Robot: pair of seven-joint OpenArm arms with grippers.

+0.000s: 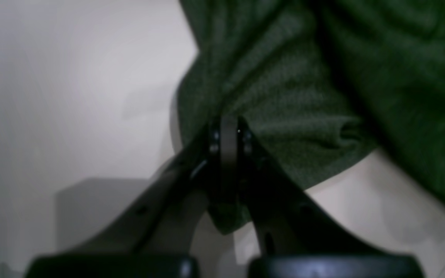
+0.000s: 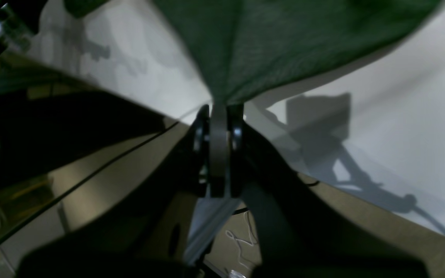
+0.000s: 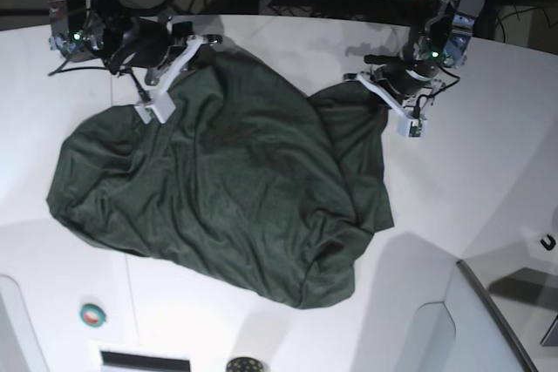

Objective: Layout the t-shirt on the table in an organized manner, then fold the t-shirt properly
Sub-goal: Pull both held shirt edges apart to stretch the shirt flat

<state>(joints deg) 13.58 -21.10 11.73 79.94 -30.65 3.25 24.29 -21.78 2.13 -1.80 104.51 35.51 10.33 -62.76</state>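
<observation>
The dark forest-green, thin knit short-sleeved t-shirt (image 3: 218,189) lies in a big wrinkled heap across the middle of the large smooth white table (image 3: 488,172), spread wide but bunched and creased, with its near edge sagging into a rounded lump toward the front. The far edge of the cloth is lifted at two spots, one by each arm.

On the base view's right, the left pincer (image 3: 410,124) is pinched tight on an edge of the shirt; its wrist view shows the black fingers (image 1: 245,154) pressed together with a fold of green knit (image 1: 284,96) caught between them and a little tail of cloth hanging below the tips, the white surface (image 1: 72,96) underneath.

On the base view's left, the right pincer (image 3: 150,111) is likewise clamped closed on the cloth. From its wrist view the fabric (image 2: 269,42) fans out taut from the closed tips (image 2: 219,116), stretched away over the table (image 2: 400,116), where the arm's shadow falls. A thin dark cable (image 2: 72,187) runs across the tan floor beyond the table's curved edge.

A small teal-and-red round disc (image 3: 92,314) sits on the table near the front left corner, well apart from the shirt.
</observation>
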